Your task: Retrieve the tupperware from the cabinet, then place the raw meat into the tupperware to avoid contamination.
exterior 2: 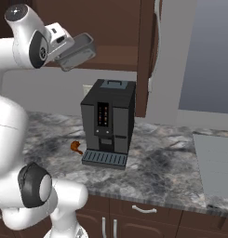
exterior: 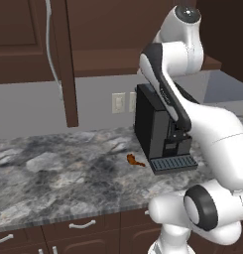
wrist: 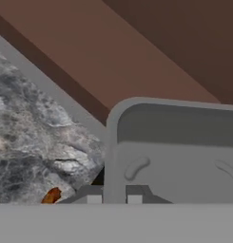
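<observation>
- Nearest us, our two-finger gripper pinches the rim of the small grey translucent rectangular tupperware, jaws narrow on its wall.
- We hold it tilted, high beside the dark brown wooden cabinet, above the tall black coffee machine.
- We see the tiny orange-brown raw meat on the grey marbled counter, just beside the machine's drip tray.

No readable text, labels or numbers anywhere.
</observation>
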Motion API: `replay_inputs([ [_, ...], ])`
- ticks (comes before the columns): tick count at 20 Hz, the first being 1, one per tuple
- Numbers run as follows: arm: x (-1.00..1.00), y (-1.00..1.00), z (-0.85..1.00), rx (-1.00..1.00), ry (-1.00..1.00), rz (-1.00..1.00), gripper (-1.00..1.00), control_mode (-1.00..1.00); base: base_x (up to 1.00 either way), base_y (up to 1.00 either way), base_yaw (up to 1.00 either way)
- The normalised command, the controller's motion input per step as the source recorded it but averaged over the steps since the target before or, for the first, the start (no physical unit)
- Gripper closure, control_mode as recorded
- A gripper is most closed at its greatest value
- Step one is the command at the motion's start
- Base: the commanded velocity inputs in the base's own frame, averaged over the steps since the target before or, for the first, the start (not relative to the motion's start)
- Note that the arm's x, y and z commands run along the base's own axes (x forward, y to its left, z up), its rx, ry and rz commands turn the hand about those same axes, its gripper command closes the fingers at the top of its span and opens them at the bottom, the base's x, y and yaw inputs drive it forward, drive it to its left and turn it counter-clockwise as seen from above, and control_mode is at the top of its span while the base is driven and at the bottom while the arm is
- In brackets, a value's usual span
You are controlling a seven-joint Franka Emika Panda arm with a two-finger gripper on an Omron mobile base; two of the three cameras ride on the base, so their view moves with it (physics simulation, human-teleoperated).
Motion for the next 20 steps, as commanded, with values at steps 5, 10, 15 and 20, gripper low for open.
replay_inputs([
  [5,-0.70,0.00,-0.02,0.00,0.02,0.00,1.00,-1.00,0.00,0.00,0.00],
  [10,-0.68,0.00,-0.09,0.00,0.08,0.01,1.00,-1.00,0.00,0.00,0.00],
  [15,-0.68,0.06,-0.11,0.00,0.10,0.05,1.00,-1.00,0.00,0.00,0.00],
  [20,-0.71,0.15,-0.16,0.00,0.11,0.12,1.00,-1.00,0.00,0.00,0.00],
])
